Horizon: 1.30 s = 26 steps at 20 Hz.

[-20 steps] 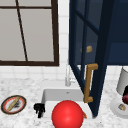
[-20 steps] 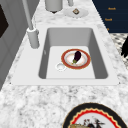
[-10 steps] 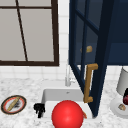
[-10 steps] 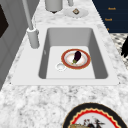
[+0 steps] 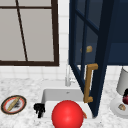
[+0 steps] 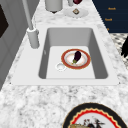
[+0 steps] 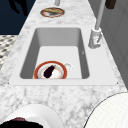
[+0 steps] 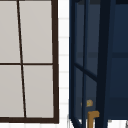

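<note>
Left robot hand [image 5: 39, 109] low at the front-left corner of the sink [image 5: 50, 93], hanging in the air just off the rim and touching nothing. Open or closed: cannot tell. Palm side not readable either. A dark hand at the right edge in the left side view [image 6: 125, 47] and at the top left in the right side view [image 7: 18, 6]; probably the same one, not sure.

Nearest thing to pick: eggplant [image 6: 77, 55], lying on the red-rimmed plate [image 6: 85, 63] on the sink floor, near the front wall, just beside the drain [image 6: 60, 66]. Judged light, smooth-skinned, a bit slippery, firm enough not to bruise under a moderate squeeze. Best taken across the thick middle, from above, thumb on one side. Plate likely hard, breakable and awkward to lift flat; better pinched at the rim, tilted up against the sink wall. Reach down into the basin needed.

Further out: big red ball [image 5: 67, 114] in front of the sink in the front view, hiding the basin floor. Faucet [image 6: 32, 37] at the back rim. Second patterned plate [image 5: 5, 105] on the desk [image 6: 37, 100], left of the hand. Navy cabinet door [image 5: 100, 50] swung open over the sink's right side, wooden handle [image 5: 88, 83] facing out. White jar [image 5: 123, 80] and saucer [image 5: 115, 106] far right. Window [image 5: 27, 32] behind.
</note>
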Tool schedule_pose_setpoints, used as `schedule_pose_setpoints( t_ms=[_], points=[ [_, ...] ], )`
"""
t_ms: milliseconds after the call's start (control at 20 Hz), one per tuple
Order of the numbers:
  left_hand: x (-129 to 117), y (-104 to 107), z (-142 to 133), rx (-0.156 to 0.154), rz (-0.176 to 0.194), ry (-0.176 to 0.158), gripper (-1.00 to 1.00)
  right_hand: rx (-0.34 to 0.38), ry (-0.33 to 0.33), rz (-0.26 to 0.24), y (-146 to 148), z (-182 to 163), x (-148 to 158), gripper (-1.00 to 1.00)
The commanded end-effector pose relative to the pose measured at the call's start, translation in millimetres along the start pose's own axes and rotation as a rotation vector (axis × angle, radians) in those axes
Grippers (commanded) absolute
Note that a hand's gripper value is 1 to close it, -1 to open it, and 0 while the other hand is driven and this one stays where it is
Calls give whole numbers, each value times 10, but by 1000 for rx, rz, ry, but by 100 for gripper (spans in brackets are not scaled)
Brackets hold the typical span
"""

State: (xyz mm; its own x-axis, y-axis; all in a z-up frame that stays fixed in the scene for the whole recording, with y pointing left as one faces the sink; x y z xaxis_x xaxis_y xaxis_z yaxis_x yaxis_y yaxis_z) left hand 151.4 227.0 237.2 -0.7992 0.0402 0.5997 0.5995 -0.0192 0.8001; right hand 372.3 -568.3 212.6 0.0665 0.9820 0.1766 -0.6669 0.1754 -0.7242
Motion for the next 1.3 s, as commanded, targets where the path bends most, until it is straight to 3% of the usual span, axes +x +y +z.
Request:
schedule_pose_setpoints(
  t_ms=[0,250,550,750,850,1000,1200,1250],
  points=[
    [0,0,0,0,0,0,0,-33,-42,-27,106,-239,-318,100],
    [0,0,0,0,0,0,0,-79,-95,-95,214,-451,-593,100],
    [0,0,0,0,0,0,0,-92,-16,-13,391,-638,-617,100],
    [0,0,0,0,0,0,0,-116,-15,-8,540,-745,-756,100],
    [0,0,0,0,0,0,0,-118,-36,-28,511,-652,-816,100],
    [0,0,0,0,0,0,0,-84,-31,-33,456,-708,-742,100],
    [0,0,0,0,0,0,0,-130,-32,-33,446,-579,-685,100],
    [0,0,0,0,0,0,0,-108,-30,-28,440,-576,-686,-100]
  ],
)
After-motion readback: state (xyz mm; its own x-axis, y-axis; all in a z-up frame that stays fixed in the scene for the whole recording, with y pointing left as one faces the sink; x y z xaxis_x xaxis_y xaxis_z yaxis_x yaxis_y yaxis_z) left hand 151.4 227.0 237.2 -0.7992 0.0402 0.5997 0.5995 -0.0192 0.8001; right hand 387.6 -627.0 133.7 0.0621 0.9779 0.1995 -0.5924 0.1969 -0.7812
